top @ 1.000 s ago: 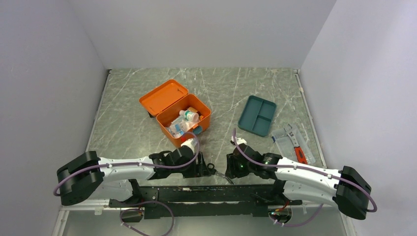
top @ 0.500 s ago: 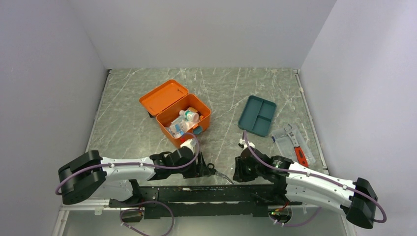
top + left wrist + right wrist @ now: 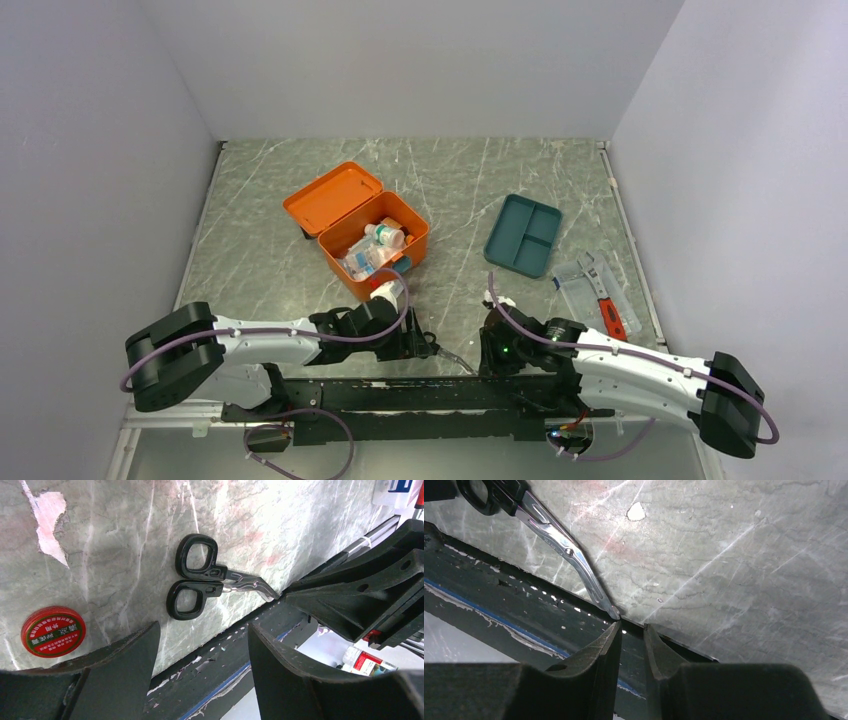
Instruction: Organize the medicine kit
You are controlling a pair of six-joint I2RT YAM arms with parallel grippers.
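Observation:
The medicine kit (image 3: 375,242) is an orange box standing open, its lid (image 3: 333,196) laid back and bottles and packets inside. Black-handled scissors (image 3: 196,582) lie flat at the table's near edge, with the blades (image 3: 566,550) pointing along that edge. My left gripper (image 3: 202,630) hovers open just short of the handles and holds nothing. My right gripper (image 3: 631,625) sits at the blade tip. Its jaws are narrowed to a slim gap with nothing between them, and the tip lies just beyond the left fingertip. In the top view both grippers (image 3: 425,348) (image 3: 487,352) flank the scissors (image 3: 452,358).
A round red tin (image 3: 53,631) lies on the table left of the scissors. A teal divided tray (image 3: 523,234) sits at the right, and a clear packet with an orange-handled tool (image 3: 598,290) lies beyond it. The black rail (image 3: 524,615) runs along the near edge.
My right gripper has shifted right and back toward the near edge, and its jaws have narrowed. The left arm has barely moved. The scissors lie where they were.

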